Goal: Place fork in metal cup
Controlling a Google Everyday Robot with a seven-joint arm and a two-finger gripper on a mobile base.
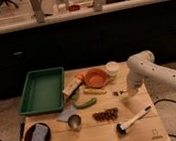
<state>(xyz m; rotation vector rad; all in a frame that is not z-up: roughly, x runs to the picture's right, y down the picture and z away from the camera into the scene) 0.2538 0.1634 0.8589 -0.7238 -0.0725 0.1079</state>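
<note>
The fork (pixel 117 93) is a tiny dark utensil lying on the wooden table, right of centre. The metal cup (pixel 74 121) stands upright on the table's front left part, next to a grey cloth. My gripper (pixel 130 93) hangs at the end of the white arm that comes in from the right. It is low over the table, just right of the fork. The cup is well to the left of the gripper and lower in the view.
A green tray (pixel 42 90) sits at the back left. An orange bowl (pixel 95 77) and a white container (pixel 112 68) stand at the back. A white-handled brush (pixel 133 120), brown nuts (pixel 105 114), a green vegetable (pixel 85 104) and a dark bowl with a blue sponge (pixel 37 137) lie around.
</note>
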